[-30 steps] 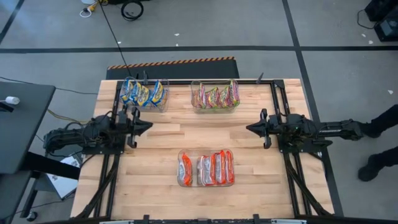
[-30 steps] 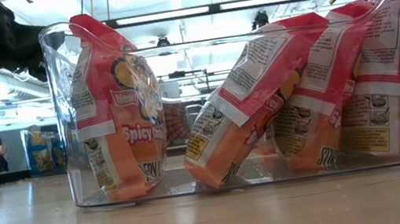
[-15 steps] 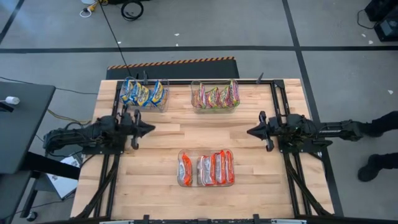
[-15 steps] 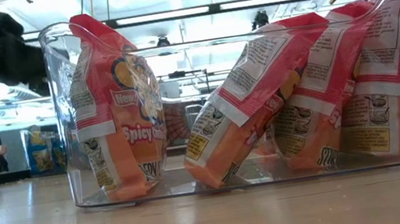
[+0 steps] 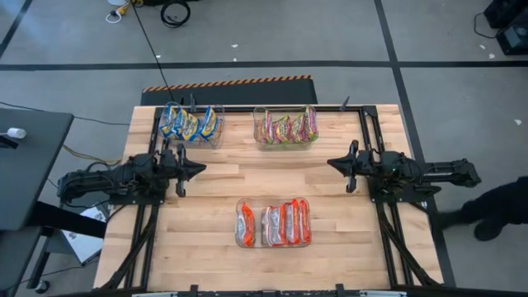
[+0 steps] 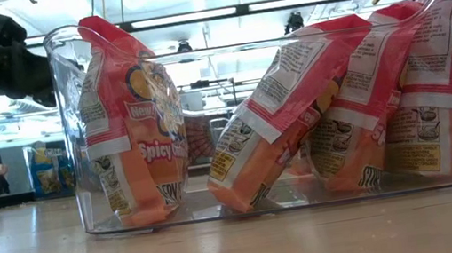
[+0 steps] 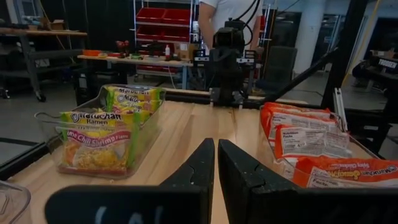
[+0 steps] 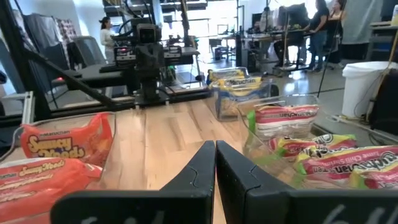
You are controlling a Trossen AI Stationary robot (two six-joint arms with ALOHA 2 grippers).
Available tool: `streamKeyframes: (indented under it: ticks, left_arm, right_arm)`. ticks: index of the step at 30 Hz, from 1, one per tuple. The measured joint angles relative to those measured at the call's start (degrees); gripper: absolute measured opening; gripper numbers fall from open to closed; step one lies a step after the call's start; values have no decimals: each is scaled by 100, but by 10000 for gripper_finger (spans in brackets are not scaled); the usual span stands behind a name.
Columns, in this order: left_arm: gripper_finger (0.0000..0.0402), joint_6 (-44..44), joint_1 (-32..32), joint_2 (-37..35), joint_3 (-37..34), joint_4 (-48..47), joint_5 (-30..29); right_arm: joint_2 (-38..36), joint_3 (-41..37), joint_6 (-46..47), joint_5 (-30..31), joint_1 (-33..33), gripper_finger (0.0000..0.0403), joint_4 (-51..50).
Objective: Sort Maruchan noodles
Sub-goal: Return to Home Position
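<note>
The Maruchan noodles stand on edge in three clear bins on the wooden table. The blue-yellow packets (image 5: pixel 190 124) are at the far left and the green/pink-yellow ones (image 5: pixel 286 128) at the far middle. The red/orange ones (image 5: pixel 274 223) sit near the front and lean on one another (image 6: pixel 277 110). My left gripper (image 5: pixel 200 168) (image 7: pixel 216 144) hovers level at the table's left side, shut and holding nothing. My right gripper (image 5: pixel 332 165) (image 8: pixel 215 144) faces it from the right side, also shut and holding nothing.
Bare wood (image 5: pixel 264 169) lies between the two grippers and the three bins. Black frame rails (image 5: pixel 371 140) run along the table's sides. A person's legs (image 5: pixel 495 210) show on the floor beyond the right edge. The same person (image 7: pixel 227 12) stands in the room behind the right arm.
My left gripper has tipped down a little to level and rolled slightly at the wrist. My right gripper has turned slightly, its tip swinging a little toward the far edge. Both have stayed shut. The packets and bins have not moved.
</note>
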Motion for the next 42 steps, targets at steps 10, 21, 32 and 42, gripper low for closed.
streamKeyframes:
  ticks: [10, 21, 32, 42]
  left_arm:
    - [27, -14, 0, 0, -4, 336, -7]
    - [27, -17, 0, 0, -4, 368, -2]
    - [27, -19, 0, 0, -4, 386, 0]
    - [27, -19, -2, 0, -4, 386, 0]
  right_arm:
    - [0, 0, 95, 15, 0, 19, 4]
    - [0, 0, 95, 17, 0, 19, 4]
    - [0, 1, 97, 19, 0, 19, 4]
    - [0, 0, 97, 20, 0, 19, 2]
